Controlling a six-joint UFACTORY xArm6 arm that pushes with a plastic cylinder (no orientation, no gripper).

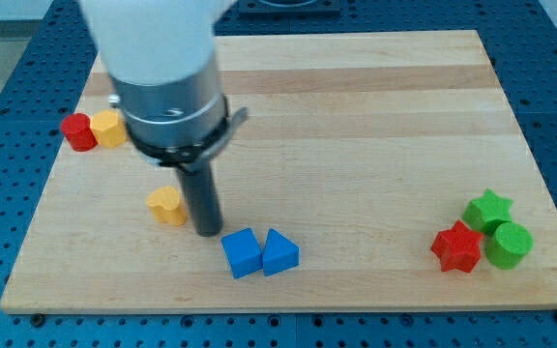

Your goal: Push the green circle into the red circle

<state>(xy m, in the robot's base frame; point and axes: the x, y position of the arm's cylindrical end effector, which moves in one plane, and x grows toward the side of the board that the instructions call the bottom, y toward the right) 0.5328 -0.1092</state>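
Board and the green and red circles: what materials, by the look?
Board: likely wood, light and matte, with plank seams and grain lines. Green circle and red circle: solid, evenly coloured, slightly satin; painted wood or plastic, can't tell which.

No readable text, labels, brands or numbers appear anywhere (blocks, arm and bench are all unmarked).

Wooden board [356, 116] with red circle [78, 131], green circle [509, 245], two blue blocks [259, 253], stars, yellow pieces.
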